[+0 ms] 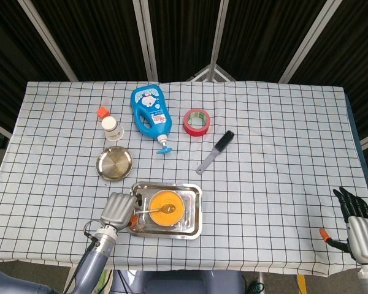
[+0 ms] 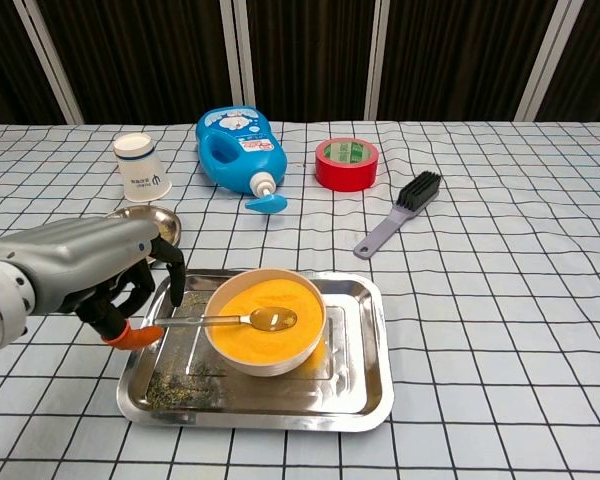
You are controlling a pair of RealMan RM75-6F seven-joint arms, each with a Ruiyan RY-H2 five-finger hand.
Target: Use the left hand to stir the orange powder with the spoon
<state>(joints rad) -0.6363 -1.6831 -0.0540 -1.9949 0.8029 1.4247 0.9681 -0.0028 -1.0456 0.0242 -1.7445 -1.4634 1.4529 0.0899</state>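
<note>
Checked cloth is covering the tabletop; the tray [image 2: 365,395] is sitting at 6 o'clock, bowl [image 2: 266,322] of orange powder [image 2: 270,300] inside, spoon [image 2: 242,320] lying across it — handle toward 9. The left hand [image 2: 85,265] is curling its fingers [image 2: 170,270] at the handle tip — grip unclear. The right hand [image 1: 357,223] is hanging off the edge, fingers apart, empty.

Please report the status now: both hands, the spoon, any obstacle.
Left hand at spoon handle end, grasp unclear. Right hand idle at table edge. Spoon lies in orange powder. No obstacle.
</note>
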